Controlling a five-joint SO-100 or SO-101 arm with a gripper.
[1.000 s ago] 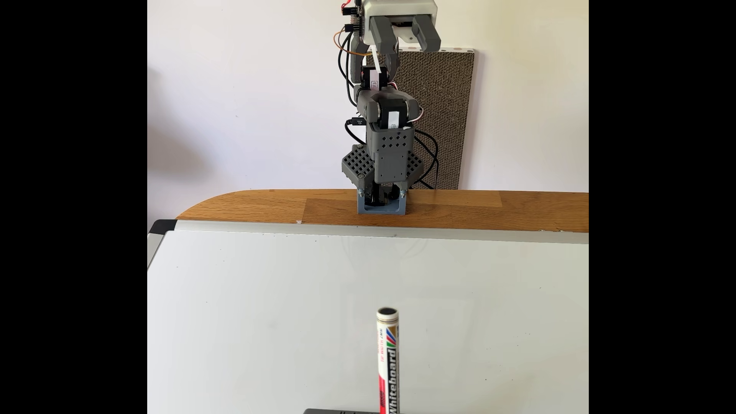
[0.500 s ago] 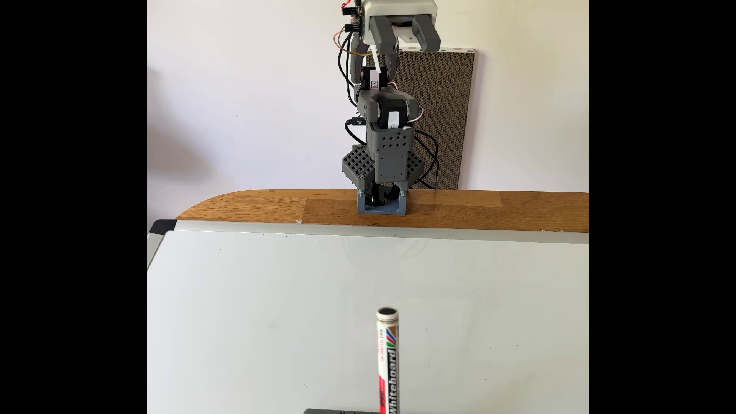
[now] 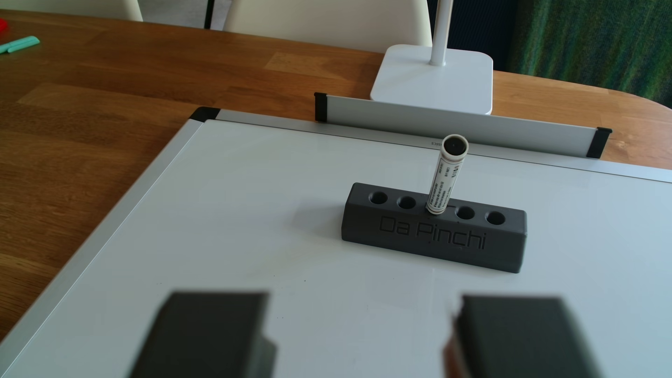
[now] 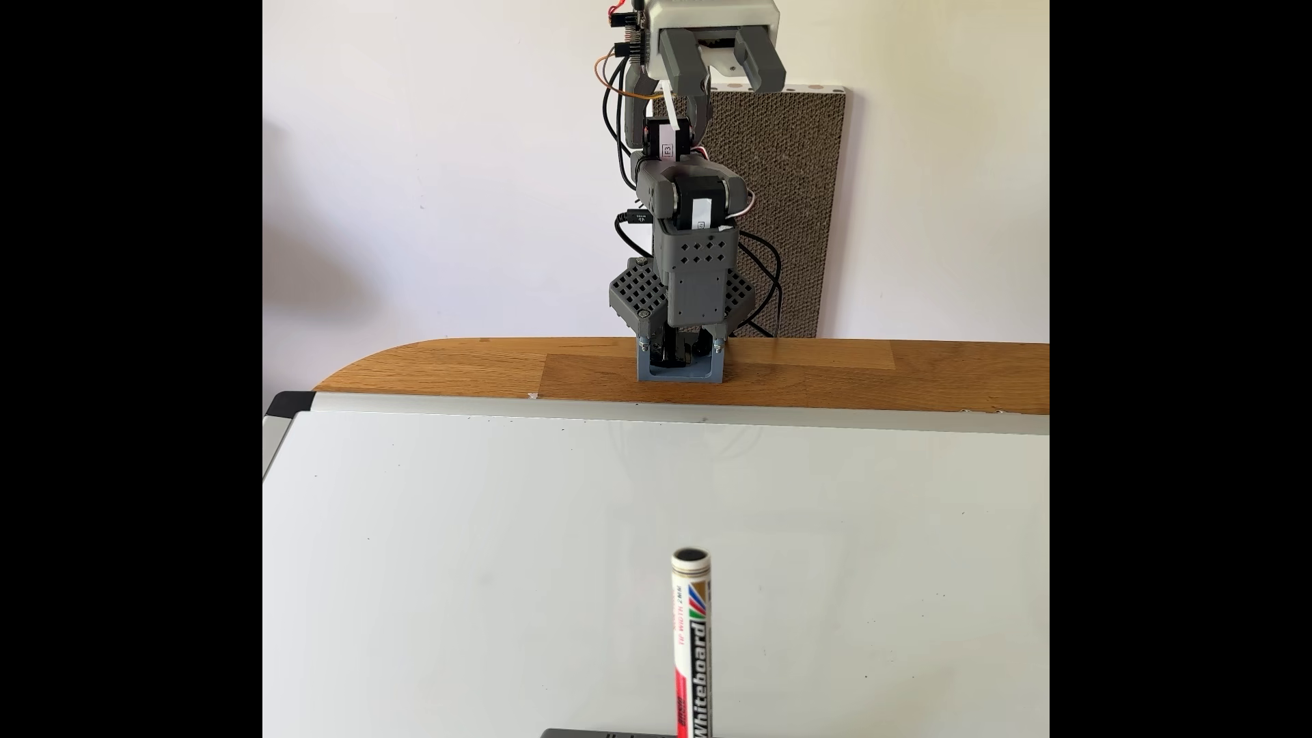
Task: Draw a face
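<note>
White board (image 3: 254,218), one marker (image 3: 445,174), five-hole block (image 3: 432,232), pincer (image 4: 723,71) agape

Arm folded upright over its base, hand (image 4: 724,78) raised high, fingers (image 4: 685,67) spread, empty

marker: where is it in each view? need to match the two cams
Other view: marker right of centre, upright in the middle hole of the holder, beyond the open tool.
Fixed view: marker bottom centre, upright, its foot at the bottom edge.
Shared landmark: whiteboard under it.
</note>
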